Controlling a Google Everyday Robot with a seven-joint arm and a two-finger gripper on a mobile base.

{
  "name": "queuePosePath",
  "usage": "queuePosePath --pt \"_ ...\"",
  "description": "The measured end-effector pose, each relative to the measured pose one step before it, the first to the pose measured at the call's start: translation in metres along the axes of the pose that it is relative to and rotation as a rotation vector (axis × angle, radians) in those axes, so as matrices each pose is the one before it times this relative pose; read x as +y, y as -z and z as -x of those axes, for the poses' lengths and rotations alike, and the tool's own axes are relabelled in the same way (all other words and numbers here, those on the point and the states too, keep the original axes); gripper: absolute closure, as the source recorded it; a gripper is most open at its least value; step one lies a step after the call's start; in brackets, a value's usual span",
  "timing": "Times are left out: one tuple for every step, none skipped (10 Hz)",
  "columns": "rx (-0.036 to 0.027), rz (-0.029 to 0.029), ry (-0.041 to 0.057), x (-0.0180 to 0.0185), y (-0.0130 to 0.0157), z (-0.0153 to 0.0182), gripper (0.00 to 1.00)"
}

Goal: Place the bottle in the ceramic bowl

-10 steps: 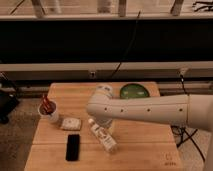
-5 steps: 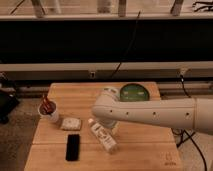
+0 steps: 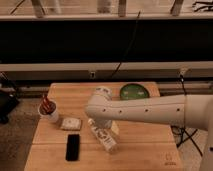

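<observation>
Since the earlier frames the arm [image 3: 145, 110] has stayed at about the same height and its rounded bend still hangs over the upper end of the bottle [image 3: 103, 136], while nothing on the desk [image 3: 145, 145] has shifted. The gripper [image 3: 113, 126] sits under that bend, just beside the bottle's upper part and mostly hidden by the arm's white shell, so I cannot tell whether the jaws are spread or pressed together, nor whether they touch the bottle. This looks like an approach for a pick. The bottle lies flat and slanted on the wood near the front middle of the desk, with 1 end tucked beneath the arm, so a low reach from above suits it. It is slim, pale plastic with a faint printed label, light and round enough that it may roll if nudged sideways. The ceramic bowl [image 3: 134, 92] stands well apart at the back right, round, glossy green with a darker rim, and nothing shows inside it; its wide mouth should take the bottle easily. To the left stand 3 bystanders: a white cup [image 3: 49, 113] holding red sticks, a small whitish square packet [image 3: 71, 123] just beside it, and a flat black phone [image 3: 73, 147] lying nearer the front. The desk top is pale wooden planks, matte and level.
</observation>
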Motion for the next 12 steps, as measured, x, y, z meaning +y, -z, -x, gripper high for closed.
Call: queuePosePath --pt "-0.00477 0.00182 0.06139 -0.00246 -0.00045 0.00252 0.2" --pt "-0.00561 -0.0012 0.07146 -0.00381 -0.00087 0.00253 0.2" --pt "-0.00235 -0.00074 0.0565 -0.00276 -0.00126 0.0008 0.2" --pt "-0.00341 -0.00107 0.03727 -0.00197 -0.00165 0.00084 0.2" --pt "0.00065 0.00107 0.06096 -0.00147 -0.00411 0.00007 0.2" --pt "0.00584 -0.00353 0.03286 -0.00021 -0.00373 -0.00165 0.2" --pt "0.01174 -0.0079 0.036 -0.00004 -0.00508 -0.00232 0.2" --pt "0.00495 -0.00216 0.01655 0.0012 -0.0045 -0.00049 0.2" --pt "0.0043 -0.00405 0.01215 0.00103 -0.00525 -0.00087 0.2" --pt "0.00108 -0.00248 0.00461 0.00173 -0.00638 -0.00008 0.2" --pt "-0.00294 0.00003 0.00174 0.00207 -0.00772 0.0011 0.2" --pt "-0.00557 0.00133 0.00333 0.00172 -0.00931 0.00205 0.2"
